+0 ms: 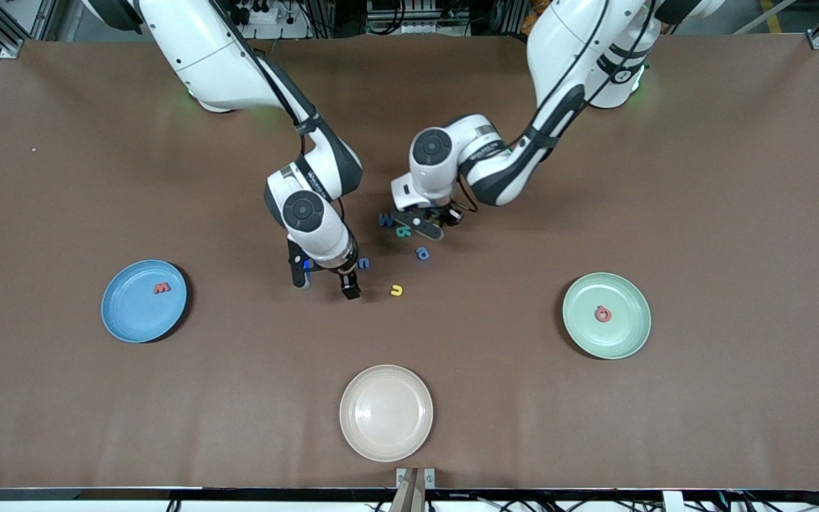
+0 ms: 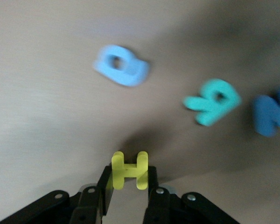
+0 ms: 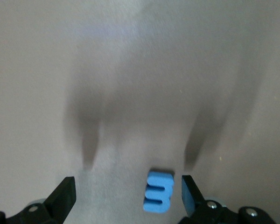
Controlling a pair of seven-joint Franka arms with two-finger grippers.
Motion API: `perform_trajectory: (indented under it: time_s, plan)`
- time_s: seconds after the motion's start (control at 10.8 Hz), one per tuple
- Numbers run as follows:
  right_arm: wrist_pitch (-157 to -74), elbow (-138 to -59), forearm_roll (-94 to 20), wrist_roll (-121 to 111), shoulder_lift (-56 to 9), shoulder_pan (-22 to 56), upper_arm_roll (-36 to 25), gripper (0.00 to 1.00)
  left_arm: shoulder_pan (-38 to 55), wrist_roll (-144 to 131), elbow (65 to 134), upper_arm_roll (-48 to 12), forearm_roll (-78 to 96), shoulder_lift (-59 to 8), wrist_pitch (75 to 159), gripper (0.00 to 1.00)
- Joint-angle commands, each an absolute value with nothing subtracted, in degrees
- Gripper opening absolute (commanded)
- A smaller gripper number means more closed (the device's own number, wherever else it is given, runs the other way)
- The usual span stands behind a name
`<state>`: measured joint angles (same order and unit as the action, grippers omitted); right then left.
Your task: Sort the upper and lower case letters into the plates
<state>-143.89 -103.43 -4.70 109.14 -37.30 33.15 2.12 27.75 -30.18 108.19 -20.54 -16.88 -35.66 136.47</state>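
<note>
My left gripper [image 1: 429,226] is low over the middle of the table, shut on a yellow letter H [image 2: 129,169]. Beside it lie a dark blue letter [image 1: 385,220], a teal letter [image 1: 402,230] and a light blue letter [image 1: 422,252]; they also show in the left wrist view, dark blue [image 2: 273,114], teal [image 2: 213,100] and light blue [image 2: 122,71]. My right gripper [image 1: 324,281] is open and low over the table. A blue letter [image 3: 158,191] lies between its fingers, close to one finger [image 3: 188,191]. The blue plate [image 1: 132,320] holds a red letter [image 1: 161,288]. The pale green plate [image 1: 619,338] holds a red letter [image 1: 603,313].
A small blue letter [image 1: 364,263] and a yellow letter [image 1: 397,290] lie on the table next to my right gripper. A cream-beige plate [image 1: 386,412] sits near the table's front edge, nearest to the front camera.
</note>
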Motion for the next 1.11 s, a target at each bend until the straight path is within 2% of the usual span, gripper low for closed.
perform_trajectory:
  time_s: [0.0,0.37,0.55,0.65,0.74,0.83,0.92,1.01]
  plan:
    - [-143.88,-104.94,-5.80,112.14,-36.12,35.23,1.93,1.00,21.90,-29.88,110.84,-21.44,-17.67,-27.00,128.54,0.00]
    - [-145.46,-108.72,-5.54,112.41,-35.95,35.95,1.85,1.00,6.64,-16.68,109.52,-22.59,-14.95,-21.63,123.14,0.00]
    - [-145.55,-108.63,-5.54,112.41,-35.77,35.86,1.85,1.00,-1.64,-5.41,108.46,-22.41,-14.77,-22.84,123.22,0.00]
    - [-145.46,-108.63,-5.54,112.59,-35.77,35.86,1.85,0.95,-4.63,-3.45,108.63,-22.24,-14.85,-23.72,123.22,0.00]
    - [-145.55,-108.63,-5.45,112.59,-35.68,35.86,1.76,0.75,-7.44,-1.86,108.55,-22.24,-15.03,-24.77,123.22,0.00]
    - [-145.55,-108.63,-5.28,112.59,-35.60,35.86,1.76,0.32,-8.95,-1.15,108.20,-22.15,-15.46,-25.83,123.66,0.00]
    - [-145.63,-108.63,-4.84,112.41,-35.51,35.95,1.76,0.03,-10.70,-1.14,105.93,-22.06,-15.56,-28.28,124.10,0.00]
    - [-145.55,-108.63,-4.66,112.06,-34.99,35.95,1.76,0.00,-11.77,-1.06,103.04,-22.15,-15.73,-30.82,124.10,0.00]
